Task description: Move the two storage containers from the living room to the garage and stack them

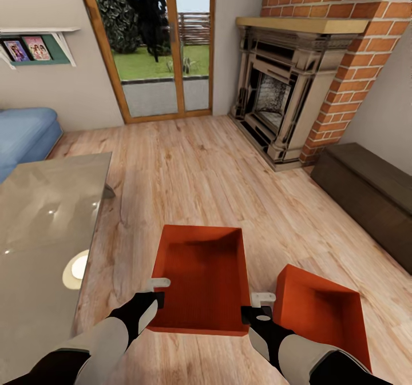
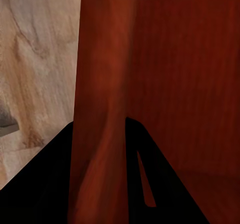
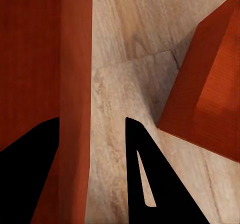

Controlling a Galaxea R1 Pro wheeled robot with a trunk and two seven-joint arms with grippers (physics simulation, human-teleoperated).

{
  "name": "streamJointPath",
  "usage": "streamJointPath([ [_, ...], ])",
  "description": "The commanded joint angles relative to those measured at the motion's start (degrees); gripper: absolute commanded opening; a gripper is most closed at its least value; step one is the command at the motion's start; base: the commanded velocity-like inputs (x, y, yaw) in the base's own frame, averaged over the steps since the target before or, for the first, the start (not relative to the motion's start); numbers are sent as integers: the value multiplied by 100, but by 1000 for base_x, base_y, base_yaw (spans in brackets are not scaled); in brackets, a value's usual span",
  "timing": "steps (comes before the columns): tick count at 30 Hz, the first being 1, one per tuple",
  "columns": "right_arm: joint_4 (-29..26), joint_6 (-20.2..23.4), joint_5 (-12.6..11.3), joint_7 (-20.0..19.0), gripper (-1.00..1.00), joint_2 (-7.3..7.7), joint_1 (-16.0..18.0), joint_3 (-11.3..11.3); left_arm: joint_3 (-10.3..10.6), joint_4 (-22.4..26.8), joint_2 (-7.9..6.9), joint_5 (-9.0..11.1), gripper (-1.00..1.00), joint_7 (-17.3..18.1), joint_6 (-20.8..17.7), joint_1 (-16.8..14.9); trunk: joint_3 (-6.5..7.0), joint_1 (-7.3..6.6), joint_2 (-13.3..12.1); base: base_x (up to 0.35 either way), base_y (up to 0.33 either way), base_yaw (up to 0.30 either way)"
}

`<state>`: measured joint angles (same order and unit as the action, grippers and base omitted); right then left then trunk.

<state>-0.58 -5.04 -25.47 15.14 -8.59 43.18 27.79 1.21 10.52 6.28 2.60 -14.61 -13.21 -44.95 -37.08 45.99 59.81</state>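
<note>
Of two orange-red storage containers, one is held up between my grippers and the other stands on the living room's wood-plank floor [image 1: 189, 167]. The larger-looking container [image 1: 203, 276] is right in front of me; the other container [image 1: 320, 310] sits just to its right, a little apart. My left gripper [image 1: 157, 293] is at the near container's near left corner, and its wall [image 2: 102, 84] fills the space between the fingers. My right gripper [image 1: 260, 308] straddles that container's near right wall [image 3: 75, 59], with floor showing between the wall and one finger. The second container [image 3: 210, 94] lies beyond it.
A glass-topped table [image 1: 46, 230] stands close on my left, with a blue sofa [image 1: 23, 133] behind it. A brick fireplace [image 1: 286, 87] and a long dark cabinet [image 1: 372, 196] line the right side. Wood-framed glass doors [image 1: 154, 47] are straight ahead.
</note>
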Motion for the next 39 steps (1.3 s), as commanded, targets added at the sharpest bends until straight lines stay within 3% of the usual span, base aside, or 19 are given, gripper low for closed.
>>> streamJointPath([
  [1, -109, -41, -29, 31, -100, -6, 6, 16, -60, -10, 4, -32, -100, -85, -50, 4, 23, -22, -39, 0, 0, 0],
  [39, -109, -41, -29, 33, -100, -11, 6, 19, -60, -15, 4, -32, -100, -94, -50, 4, 1045, -857, -1563, 0, 0, 0],
])
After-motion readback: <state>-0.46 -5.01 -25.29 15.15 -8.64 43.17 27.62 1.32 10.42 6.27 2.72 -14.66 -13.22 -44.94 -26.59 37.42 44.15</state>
